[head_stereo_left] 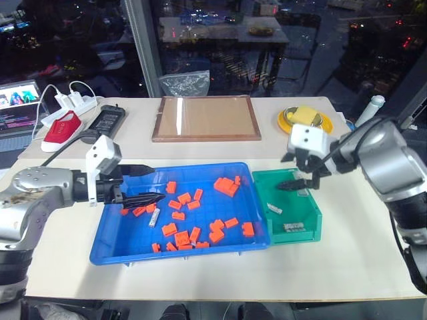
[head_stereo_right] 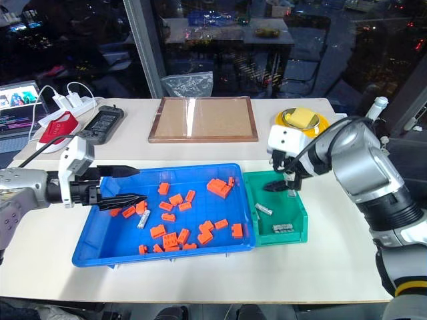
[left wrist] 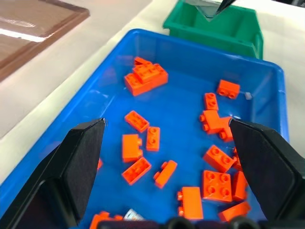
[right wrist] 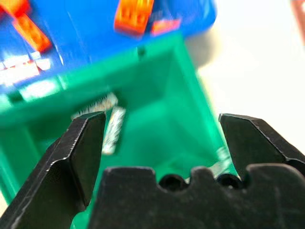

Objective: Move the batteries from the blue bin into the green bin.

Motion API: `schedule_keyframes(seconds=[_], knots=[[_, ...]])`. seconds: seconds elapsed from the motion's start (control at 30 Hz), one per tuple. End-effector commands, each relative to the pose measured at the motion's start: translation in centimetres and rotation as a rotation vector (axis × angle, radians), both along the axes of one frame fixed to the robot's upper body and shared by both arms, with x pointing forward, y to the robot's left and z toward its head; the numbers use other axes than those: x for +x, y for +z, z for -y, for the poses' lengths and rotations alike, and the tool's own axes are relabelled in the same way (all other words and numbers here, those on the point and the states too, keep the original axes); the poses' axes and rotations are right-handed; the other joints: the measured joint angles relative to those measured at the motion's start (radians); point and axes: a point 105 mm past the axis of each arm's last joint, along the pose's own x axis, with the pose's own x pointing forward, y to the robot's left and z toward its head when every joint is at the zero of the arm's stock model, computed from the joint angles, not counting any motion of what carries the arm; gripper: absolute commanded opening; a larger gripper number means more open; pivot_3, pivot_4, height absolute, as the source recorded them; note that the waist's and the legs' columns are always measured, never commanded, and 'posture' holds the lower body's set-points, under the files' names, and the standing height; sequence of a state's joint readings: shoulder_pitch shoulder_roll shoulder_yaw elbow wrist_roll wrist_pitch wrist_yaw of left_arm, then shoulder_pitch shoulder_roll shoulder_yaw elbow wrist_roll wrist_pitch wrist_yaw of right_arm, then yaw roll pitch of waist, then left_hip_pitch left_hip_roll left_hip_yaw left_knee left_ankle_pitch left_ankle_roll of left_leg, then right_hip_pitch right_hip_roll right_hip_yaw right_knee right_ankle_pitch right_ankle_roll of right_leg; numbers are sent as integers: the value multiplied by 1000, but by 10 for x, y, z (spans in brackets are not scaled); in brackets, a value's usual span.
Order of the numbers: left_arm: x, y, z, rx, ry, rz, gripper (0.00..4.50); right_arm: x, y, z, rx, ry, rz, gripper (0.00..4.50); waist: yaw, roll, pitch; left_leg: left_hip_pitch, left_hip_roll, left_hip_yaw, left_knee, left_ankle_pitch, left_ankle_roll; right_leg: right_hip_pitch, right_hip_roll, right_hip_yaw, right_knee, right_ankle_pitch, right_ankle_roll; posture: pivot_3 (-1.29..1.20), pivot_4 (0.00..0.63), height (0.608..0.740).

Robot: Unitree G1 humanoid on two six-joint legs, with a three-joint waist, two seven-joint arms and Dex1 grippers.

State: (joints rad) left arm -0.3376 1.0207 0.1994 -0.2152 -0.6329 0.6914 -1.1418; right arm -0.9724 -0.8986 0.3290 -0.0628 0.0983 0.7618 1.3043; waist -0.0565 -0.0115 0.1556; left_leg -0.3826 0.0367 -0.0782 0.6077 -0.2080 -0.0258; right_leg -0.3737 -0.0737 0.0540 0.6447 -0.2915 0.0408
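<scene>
Tabletop [head_stereo_left: 347, 260]: my right wrist view shows batteries [right wrist: 113, 129] inside green bin [head_stereo_left: 310, 223], beneath my right fingers [right wrist: 88, 152], spread wide, empty.

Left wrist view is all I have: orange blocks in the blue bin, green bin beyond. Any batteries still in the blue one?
Observer: At least one. A battery lies in the blue bin among the orange blocks, toward the bin's left end, close to the open left gripper.
Operator: Green bin contents?
Observer: More than two batteries lie in the green bin, including one mid-floor and one by the front wall.
Operator: Right gripper carrying anything?
Observer: No. The right gripper hangs over the green bin, open and empty.
</scene>
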Motion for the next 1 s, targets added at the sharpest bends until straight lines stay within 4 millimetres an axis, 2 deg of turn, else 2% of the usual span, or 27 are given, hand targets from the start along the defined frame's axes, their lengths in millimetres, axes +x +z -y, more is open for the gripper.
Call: schedule_keyframes(seconds=[0.03,0.17,0.3,0.4,0.5,0.63,0.73,0.83,0.93,1.0], knots=[[-4,11,-26,34,76,46,4500,-20,16,-38,106,178,-13,4478,-3,0,0,0,0,0,0,0,0,0,0,0,1,0,0,0,150,740],[-8,12,-70,-6,252,83,4500,-27,20,-81,214,314,-47,4478,-10,0,0,0,0,0,0,0,0,0,0,0,1,0,0,0,150,740],[-29,-1,-91,3,327,53,4500,-28,14,-98,218,385,-76,4478,-8,0,0,0,0,0,-1,0,0,-2,0,0,2,0,0,0,150,740],[-49,-4,-93,-5,346,23,4500,-27,13,-105,223,422,-86,4478,-2,-1,0,-1,-1,0,0,0,0,-2,-2,0,1,0,0,0,150,740],[-67,-3,-88,-27,342,0,4500,-25,9,-109,213,451,-98,4478,5,-2,0,-2,0,0,0,0,0,-3,-2,0,2,0,0,0,150,740],[-77,1,-88,-20,379,7,4500,-23,0,-120,193,482,-110,4478,9,-2,0,-1,0,0,-1,0,0,-3,-2,0,2,0,0,0,150,740],[-80,2,-89,-11,393,12,4500,-21,-3,-139,197,508,-89,4478,3,-2,0,0,0,1,-1,0,0,-3,-1,0,2,0,-1,0,150,740],[-82,16,-88,-13,390,124,4500,-21,-1,-166,240,535,-60,4478,-7,-2,0,0,1,1,-2,0,0,-4,-1,0,3,0,-1,0,150,740],[-86,20,-90,-35,405,142,4500,-17,-4,-184,264,525,-49,4478,-11,-3,-1,0,1,1,-2,0,-1,-5,0,0,4,1,-2,0,150,740],[-89,19,-95,-18,427,139,4500,-26,-6,-200,351,549,-145,4478,-12,-4,-1,0,2,1,-2,0,-1,-5,0,-1,4,1,-2,0,150,740]])
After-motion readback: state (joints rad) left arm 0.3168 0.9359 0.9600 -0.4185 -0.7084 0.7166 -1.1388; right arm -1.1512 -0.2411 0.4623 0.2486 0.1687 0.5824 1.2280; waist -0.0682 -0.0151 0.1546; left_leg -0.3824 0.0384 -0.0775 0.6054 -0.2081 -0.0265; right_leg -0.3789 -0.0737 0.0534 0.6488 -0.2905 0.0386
